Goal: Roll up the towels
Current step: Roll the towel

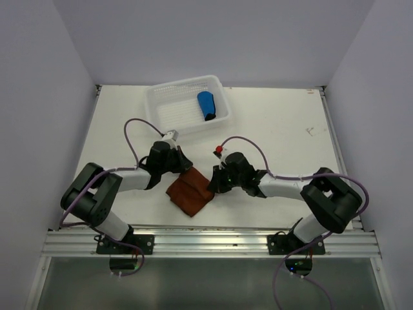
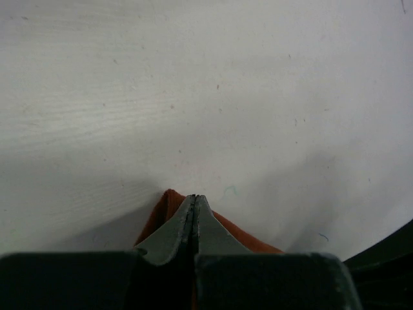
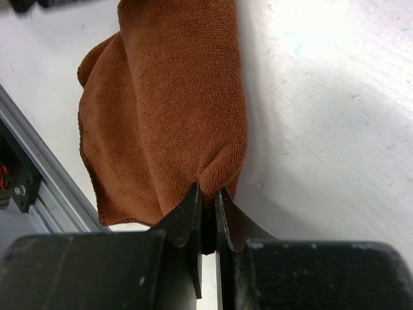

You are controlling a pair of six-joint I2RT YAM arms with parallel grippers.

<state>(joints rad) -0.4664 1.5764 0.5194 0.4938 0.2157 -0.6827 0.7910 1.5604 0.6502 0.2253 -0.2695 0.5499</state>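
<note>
- Right gripper (image 3: 208,192): jaws nearly together, pinching the near end of the rust-brown towel (image 3: 174,97). Its fold is seen running lengthwise, straight away from the gripper.
- Left gripper (image 2: 194,197): pressed shut at the opposite corner; a hold cannot be confirmed.
- Rust-brown towel is folded on the desk (image 1: 277,129) between both grippers.
- Blue towel (image 1: 206,105) is noted in the basket (image 1: 158,97), well apart.

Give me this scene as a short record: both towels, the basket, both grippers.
rust-brown towel: folded, lying on the table near its front edge
blue towel: rolled up, lying inside the white basket
white basket: far side of the table, left of centre
left gripper: shut, tips at a corner of the rust-brown towel; pinch unclear
right gripper: closed on the rust-brown towel's folded edge
</note>
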